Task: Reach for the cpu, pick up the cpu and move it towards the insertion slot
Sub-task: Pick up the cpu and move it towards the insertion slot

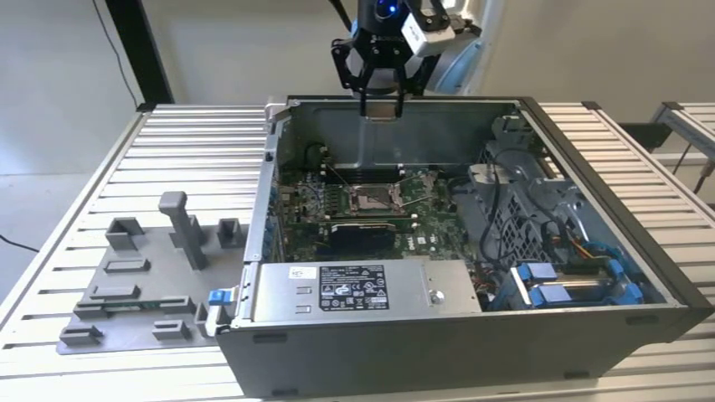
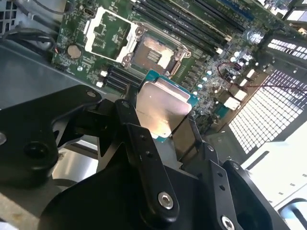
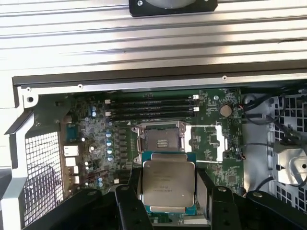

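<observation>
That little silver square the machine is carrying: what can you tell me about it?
It is the cpu, a thin square chip with a dull silvery metal lid on a teal-green board that shows at its edges. The tool grips it by two opposite sides, lid facing the wrist cameras, in the air above the green motherboard, near the insertion slot but apart from it.

One cpu (image 3: 167, 185), one insertion slot (image 3: 160, 142), one computer case (image 1: 625, 335), one claw (image 1: 380, 109)

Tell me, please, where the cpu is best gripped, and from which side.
By its two opposite thin edges, from above the silvery face: the cpu is a thin flat square. The gripper holds it this way, a finger at each side, above the insertion slot.
</observation>
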`<state>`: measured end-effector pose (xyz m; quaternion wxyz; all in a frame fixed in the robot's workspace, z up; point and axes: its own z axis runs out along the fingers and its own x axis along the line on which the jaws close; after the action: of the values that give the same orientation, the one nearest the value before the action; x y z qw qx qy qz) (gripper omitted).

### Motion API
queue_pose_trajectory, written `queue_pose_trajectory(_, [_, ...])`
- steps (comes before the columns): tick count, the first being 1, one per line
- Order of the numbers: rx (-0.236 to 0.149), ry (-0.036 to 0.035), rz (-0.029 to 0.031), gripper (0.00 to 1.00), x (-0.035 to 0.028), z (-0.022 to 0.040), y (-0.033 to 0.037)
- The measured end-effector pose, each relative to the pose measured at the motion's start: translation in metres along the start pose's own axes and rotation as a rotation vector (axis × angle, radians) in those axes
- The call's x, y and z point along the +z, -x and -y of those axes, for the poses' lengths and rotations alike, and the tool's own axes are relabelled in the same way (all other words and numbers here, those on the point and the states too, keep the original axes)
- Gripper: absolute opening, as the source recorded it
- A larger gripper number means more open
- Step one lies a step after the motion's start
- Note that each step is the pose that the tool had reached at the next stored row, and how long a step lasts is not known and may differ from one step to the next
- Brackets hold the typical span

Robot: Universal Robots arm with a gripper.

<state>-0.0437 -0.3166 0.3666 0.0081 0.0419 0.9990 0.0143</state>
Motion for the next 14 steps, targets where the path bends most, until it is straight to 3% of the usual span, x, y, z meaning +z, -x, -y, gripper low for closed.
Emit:
queue_pose_trajectory(7, [0.000, -0.0001, -0.0003, 0.00, 0.0023, 0.0000, -0.0001])
queue_pose_trajectory(12, [0.000, -0.0011, -0.0122, 0.00, 0.0036, 0.0001, -0.0001])
queue_pose_trajectory(14, [0.001, -0.0015, -0.0134, 0.00, 0.0036, 0.0001, -0.0002])
